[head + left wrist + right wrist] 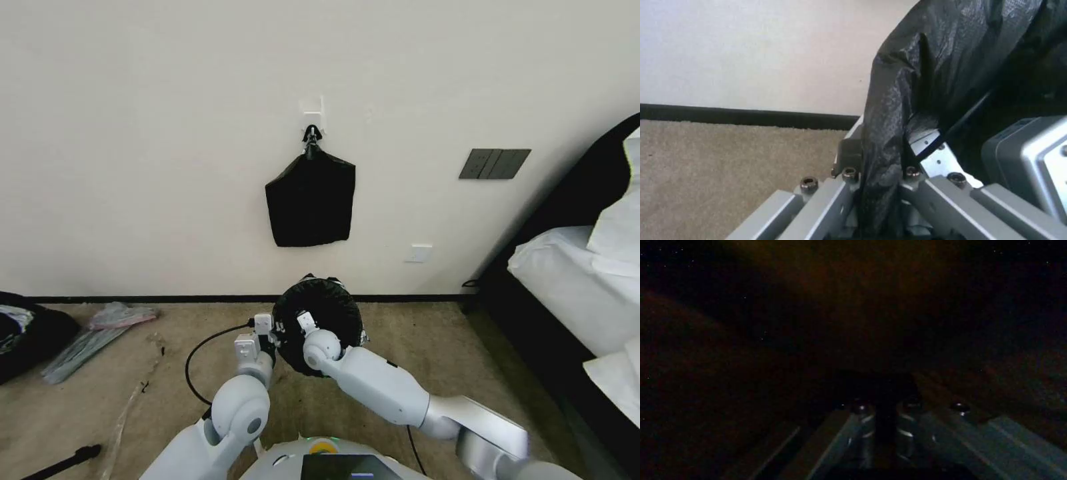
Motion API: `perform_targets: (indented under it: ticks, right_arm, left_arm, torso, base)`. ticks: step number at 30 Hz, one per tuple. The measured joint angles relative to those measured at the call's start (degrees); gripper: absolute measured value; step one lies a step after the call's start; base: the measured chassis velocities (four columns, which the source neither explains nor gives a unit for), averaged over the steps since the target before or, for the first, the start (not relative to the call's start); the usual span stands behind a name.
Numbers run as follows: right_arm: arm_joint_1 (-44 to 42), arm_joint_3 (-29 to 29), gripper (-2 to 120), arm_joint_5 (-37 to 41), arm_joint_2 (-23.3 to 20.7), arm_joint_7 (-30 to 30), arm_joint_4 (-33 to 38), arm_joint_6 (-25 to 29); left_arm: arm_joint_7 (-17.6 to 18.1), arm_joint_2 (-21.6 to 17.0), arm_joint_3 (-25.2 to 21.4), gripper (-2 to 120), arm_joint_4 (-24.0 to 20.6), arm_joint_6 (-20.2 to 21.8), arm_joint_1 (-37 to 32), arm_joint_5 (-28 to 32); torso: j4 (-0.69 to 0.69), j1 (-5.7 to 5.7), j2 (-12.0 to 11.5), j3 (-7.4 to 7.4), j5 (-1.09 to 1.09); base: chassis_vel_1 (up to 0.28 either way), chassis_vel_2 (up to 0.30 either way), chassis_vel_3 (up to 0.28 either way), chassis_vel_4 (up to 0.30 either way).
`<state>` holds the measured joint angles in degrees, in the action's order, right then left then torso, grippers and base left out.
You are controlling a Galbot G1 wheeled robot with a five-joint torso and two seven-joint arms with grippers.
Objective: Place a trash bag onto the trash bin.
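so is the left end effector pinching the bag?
Yes, the left end effector is shut on a fold of the trash bag in the left wrist view.

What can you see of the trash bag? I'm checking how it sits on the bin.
The trash bag is thin, crinkly black plastic with a grey sheen. In the head view it lies over a round opening on the carpet by the wall, hiding what is beneath. The left gripper has its jaws shut on a fold at its left edge; the right gripper reaches into its mouth.
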<state>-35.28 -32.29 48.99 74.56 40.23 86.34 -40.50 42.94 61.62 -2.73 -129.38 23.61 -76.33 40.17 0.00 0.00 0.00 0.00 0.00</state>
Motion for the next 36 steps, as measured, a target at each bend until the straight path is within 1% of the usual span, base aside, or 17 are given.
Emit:
perform_targets:
  ticks: [7, 11, 14, 15, 17, 19, 21, 22, 25, 26, 27, 29, 30, 32, 33, 34, 36]
  right_arm:
    - [-0.49, 0.37, 0, 0.05, 0.34, -0.10, -0.12, 0.01]
    - [-0.67, 0.06, 0, 0.56, -0.87, 0.07, 2.52, 0.01]
    - [-0.68, -0.35, 5, 1.27, -2.04, 0.07, 5.13, 0.01]
    - [-0.73, -0.39, 8, 1.77, -2.75, 0.07, 7.01, 0.01]
    - [-1.06, -0.32, 24, 2.89, -5.19, 0.19, 13.19, 0.01]
    - [-1.19, -0.14, 25, 3.50, -6.27, 0.30, 15.31, 0.02]
    - [-1.75, 0.78, 37, 5.69, -9.90, 0.74, 21.35, 0.02]
    - [-1.75, 0.78, 37, 5.69, -9.90, 0.74, 21.35, 0.02]
    - [-3.03, 1.71, 48, 6.87, -13.24, 1.44, 27.55, 0.01]
    - [-3.03, 1.71, 48, 6.87, -13.24, 1.44, 27.55, 0.01]
    - [-4.70, 3.35, 57, 6.94, -15.20, 1.31, 32.09, 0.01]
    - [-7.36, 6.23, 67, 5.69, -17.60, -0.17, 37.30, 0.01]
    - [-7.36, 6.23, 67, 5.69, -17.60, -0.17, 37.30, 0.01]
    - [-9.70, 9.09, 73, 2.45, -20.05, -2.70, 40.83, 0.04]
    - [-11.15, 10.74, 80, 0.60, -21.48, -4.24, 42.63, 0.08]
    - [-11.15, 10.74, 80, 0.60, -21.48, -4.24, 42.63, 0.08]
    - [-13.56, 12.91, 90, -1.95, -23.19, -5.75, 44.61, 0.25]
  left_arm:
    - [-0.07, -0.14, -0.10, 0, -0.30, 0.01, -0.33, 0.00]
    - [-0.10, -0.10, -0.68, 0, 0.82, 0.09, -0.24, 0.76]
    - [0.04, 0.09, -1.08, 0, 1.91, 0.19, -0.02, 1.68]
    - [0.16, 0.26, -1.23, 0, 2.62, 0.28, 0.27, 2.27]
    - [0.88, 0.85, -1.47, 0, 4.61, 0.66, 1.58, 4.31]
    - [1.35, 1.08, -1.52, 0, 5.38, 0.87, 2.21, 5.29]
    - [2.65, 1.66, -1.93, 0, 7.06, 1.41, 3.72, 8.72]
    - [2.65, 1.66, -1.93, 0, 7.06, 1.41, 3.72, 8.72]
    - [4.53, 2.21, -2.73, 0, 8.82, 1.86, 4.98, 13.74]
    - [4.53, 2.21, -2.73, 0, 8.82, 1.86, 4.98, 13.74]
    - [5.50, 2.61, -3.44, 0, 9.67, 2.20, 5.53, 16.94]
    - [6.90, 3.20, -4.48, 0, 10.37, 2.76, 5.88, 20.39]
    - [6.90, 3.20, -4.48, 0, 10.37, 2.76, 5.88, 20.39]
    - [7.65, 3.72, -5.14, 0, 10.84, 2.90, 5.75, 21.87]
    - [8.05, 4.11, -5.77, 0, 11.00, 3.12, 5.53, 23.67]
    - [8.05, 4.11, -5.77, 0, 11.00, 3.12, 5.53, 23.67]
    - [8.86, 4.74, -6.82, 0, 11.39, 4.63, 5.19, 27.18]
  torso:
    - [0.00, 0.00, 0.00, 0.00, 0.00]
    - [0.00, 0.00, 0.00, 0.00, 0.00]
    - [0.00, 0.00, 0.00, 0.00, 0.00]
    - [0.00, 0.00, 0.00, 0.00, 0.01]
    - [0.00, 0.00, 0.00, 0.00, 0.01]
    - [0.01, 0.00, 0.00, 0.00, 0.01]
    - [0.00, 0.00, 0.00, 0.00, 0.01]
    - [0.00, 0.00, 0.00, 0.00, 0.01]
    - [-0.01, 0.00, 0.00, 0.00, 0.01]
    - [-0.01, 0.00, 0.00, 0.00, 0.01]
    - [0.00, -0.01, 0.00, 0.00, 0.01]
    - [-0.02, 0.00, 0.00, 0.00, 0.02]
    - [-0.02, 0.00, 0.00, 0.00, 0.02]
    - [-0.01, 0.00, 0.00, 0.00, 0.01]
    - [0.00, 0.00, 0.00, 0.00, 0.02]
    - [0.00, 0.00, 0.00, 0.00, 0.02]
    - [0.00, 0.00, 0.01, 0.00, 0.00]
  base:
    - [0.000, 0.000, 0.000, 0.000]
    - [0.000, 0.000, 0.000, 0.000]
    - [0.000, 0.000, 0.000, 0.000]
    - [0.000, 0.000, 0.000, 0.000]
    - [0.000, 0.000, 0.000, 0.000]
    - [0.000, 0.000, 0.000, 0.000]
    - [0.000, 0.000, 0.000, 0.000]
    - [0.000, 0.000, 0.000, 0.000]
    - [0.000, 0.000, 0.000, 0.000]
    - [0.000, 0.000, 0.000, 0.000]
    - [0.000, 0.000, 0.000, 0.000]
    - [0.000, 0.000, 0.000, 0.000]
    - [0.000, 0.000, 0.000, 0.000]
    - [0.000, 0.000, 0.000, 0.000]
    - [0.000, 0.000, 0.000, 0.000]
    - [0.000, 0.000, 0.000, 0.000]
    - [0.000, 0.000, 0.000, 0.000]
